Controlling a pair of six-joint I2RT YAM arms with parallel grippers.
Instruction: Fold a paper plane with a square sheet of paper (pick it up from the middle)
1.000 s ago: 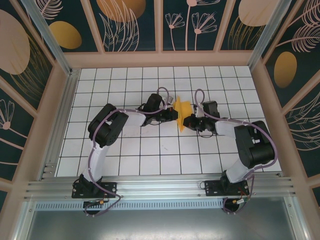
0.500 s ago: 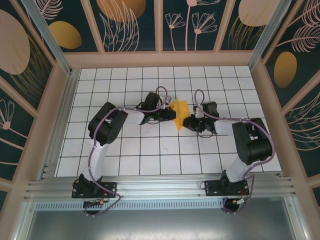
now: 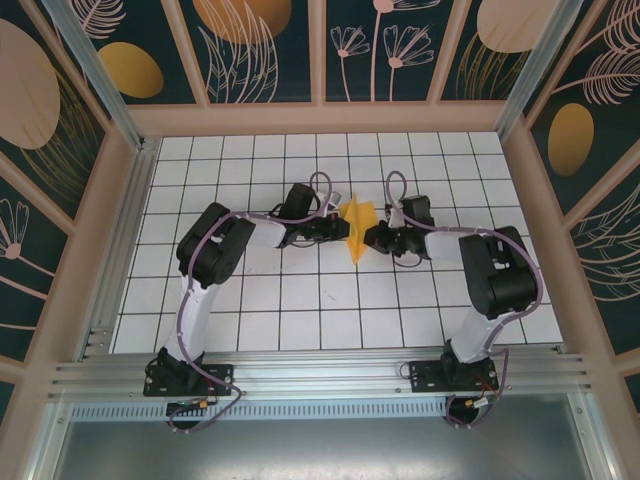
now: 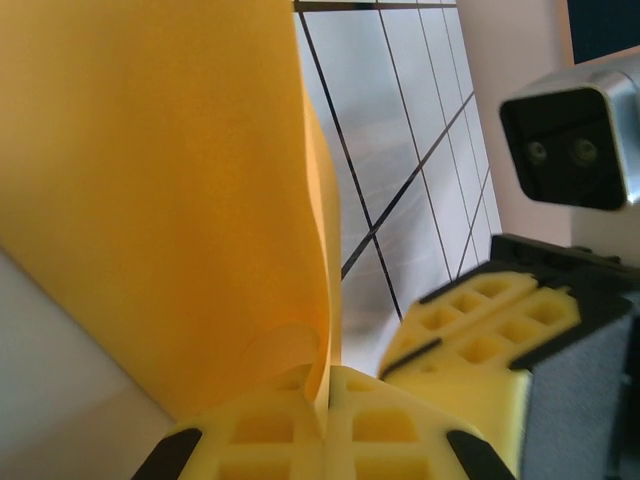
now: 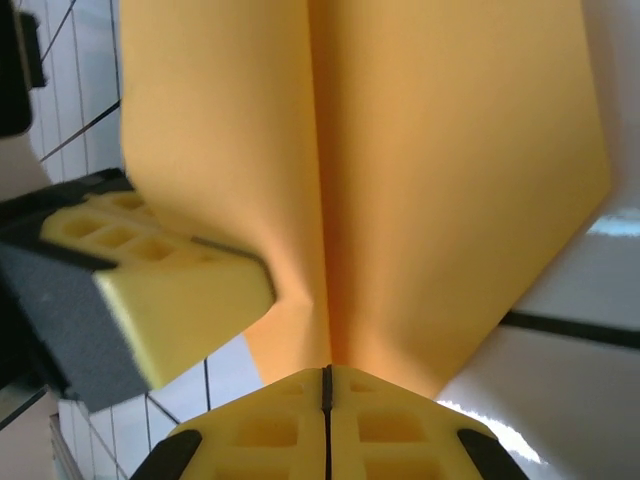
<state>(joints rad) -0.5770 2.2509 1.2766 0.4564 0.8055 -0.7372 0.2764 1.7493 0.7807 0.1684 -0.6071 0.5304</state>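
Now we see the left gripper and right gripper both clamped tight on the folded orange paper, centre frame.

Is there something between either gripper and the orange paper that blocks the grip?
Nothing visible does. The left gripper and the right gripper are each shut directly on the orange paper, which is held between them.

Near the middle of the white gridded table, the 2 arms bend inward and meet. The left gripper clamps the left side of the folded orange paper. The right gripper clamps its right side, slightly nearer. The paper narrows toward its near end.
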